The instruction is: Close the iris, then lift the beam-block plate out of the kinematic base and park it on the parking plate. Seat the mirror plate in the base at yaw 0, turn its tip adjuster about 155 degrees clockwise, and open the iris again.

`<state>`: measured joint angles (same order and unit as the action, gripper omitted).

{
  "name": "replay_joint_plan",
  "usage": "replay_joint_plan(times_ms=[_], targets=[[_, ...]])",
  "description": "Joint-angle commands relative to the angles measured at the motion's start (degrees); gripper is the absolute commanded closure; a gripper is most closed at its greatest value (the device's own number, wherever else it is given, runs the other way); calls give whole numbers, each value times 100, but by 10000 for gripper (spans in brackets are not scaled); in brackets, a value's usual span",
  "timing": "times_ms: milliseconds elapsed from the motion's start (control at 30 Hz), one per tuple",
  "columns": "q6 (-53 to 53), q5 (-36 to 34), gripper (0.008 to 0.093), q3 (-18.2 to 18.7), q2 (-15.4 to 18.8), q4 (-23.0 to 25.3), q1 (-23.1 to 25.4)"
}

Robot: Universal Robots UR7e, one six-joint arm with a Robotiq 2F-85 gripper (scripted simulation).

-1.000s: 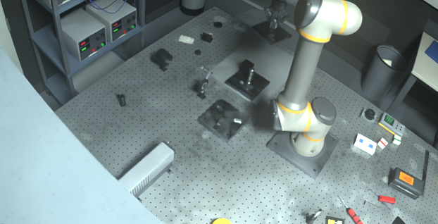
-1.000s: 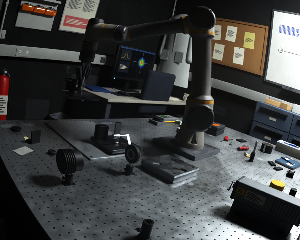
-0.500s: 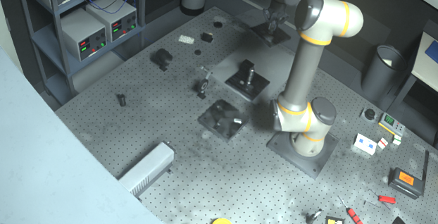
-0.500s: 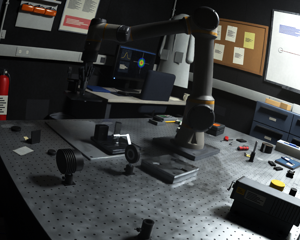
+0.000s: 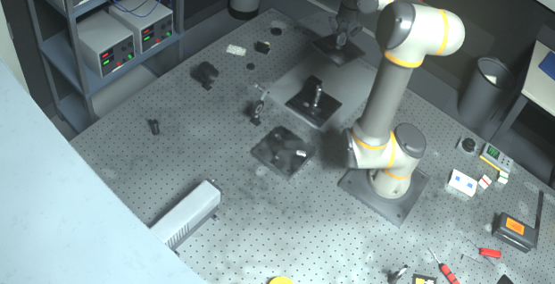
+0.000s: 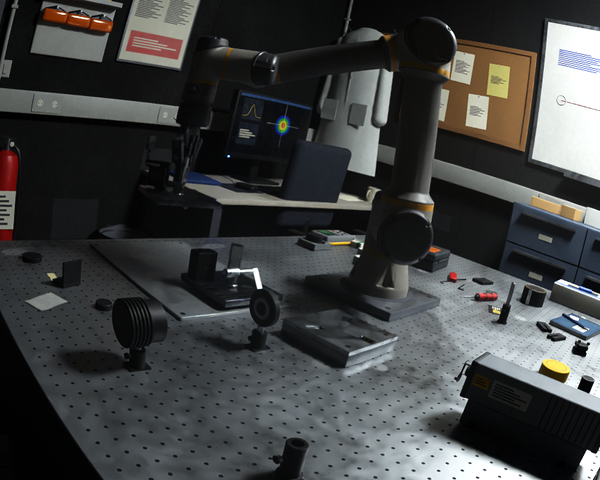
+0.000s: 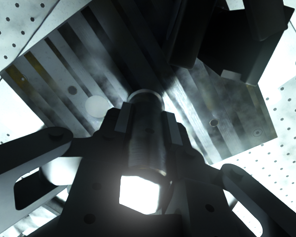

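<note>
The plate (image 5: pixel 339 48) I carry is partly hidden by my fingers and hard to make out in the dark of the second side camera (image 6: pixel 172 195). It is a dark square plate with a grooved top (image 7: pixel 133 84), a tall black block at one edge (image 7: pixel 245 38) and an upright post handle (image 7: pixel 145 132) in its middle. It hangs well above the far end of the table, over the parking plate (image 5: pixel 330 83). The kinematic base (image 5: pixel 282 151) lies empty in the middle of the table, the iris (image 5: pixel 256 107) on its post just beyond. A second plate (image 5: pixel 313 102) with a post sits on the parking plate. My gripper (image 5: pixel 341 38) is closed around the post handle.
The arm's base (image 5: pixel 383 185) stands right of the kinematic base. A laser housing (image 5: pixel 187 215) lies at the near edge, a ribbed detector (image 6: pixel 137 323) at the left. Small mounts (image 5: pixel 205 75) and tools (image 5: pixel 446 273) are scattered about; an equipment rack (image 5: pixel 116 29) stands beyond the table's left side.
</note>
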<state>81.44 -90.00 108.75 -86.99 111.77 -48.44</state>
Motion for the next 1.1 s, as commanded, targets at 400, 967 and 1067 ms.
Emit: replay_joint_plan(times_ms=[400, 967, 1067], targets=[[-239, 0, 934, 576, -652, 42, 419], [-872, 0, 934, 1340, -1550, -97, 1347], [-1029, -1, 934, 1446, -1692, -133, 1559]])
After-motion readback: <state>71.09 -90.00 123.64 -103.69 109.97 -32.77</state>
